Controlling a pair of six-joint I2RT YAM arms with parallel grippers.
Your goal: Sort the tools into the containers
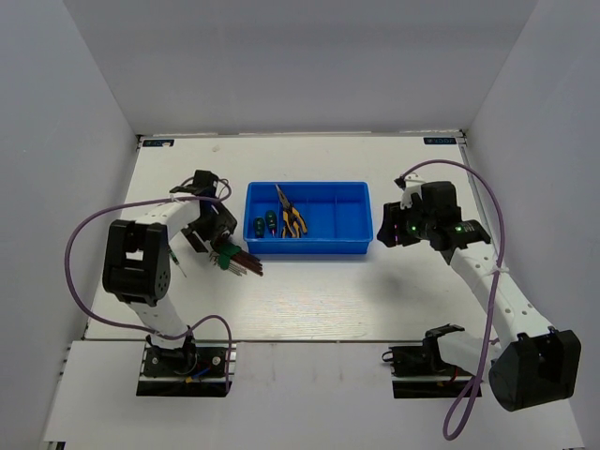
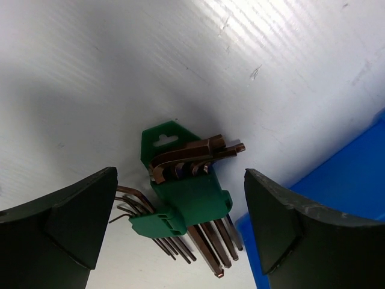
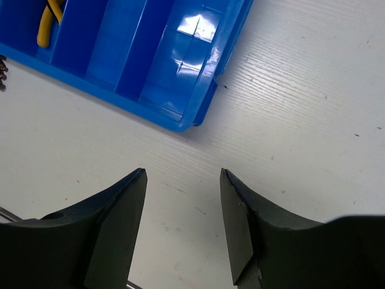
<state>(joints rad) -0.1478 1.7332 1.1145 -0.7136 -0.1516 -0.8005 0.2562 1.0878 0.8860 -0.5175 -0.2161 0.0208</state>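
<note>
Left gripper [image 2: 180,180] spread wide over hex keys [image 2: 191,194], right gripper [image 3: 182,176] parted beside blue tray [image 3: 212,77]

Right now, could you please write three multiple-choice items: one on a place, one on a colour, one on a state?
1. Where is the hex key set?
A. on the table, outside the tray
B. inside the tray
C. hanging from a pincer
2. What colour is the tray?
A. red
B. blue
C. grey
3. How is the left pincer?
A. shut on the set
B. shut and empty
C. open above the set
Answers: 1 A, it lies flat on the table by the tray's corner; 2 B, its walls are blue; 3 C, its jaws stand wide over the set.
</note>
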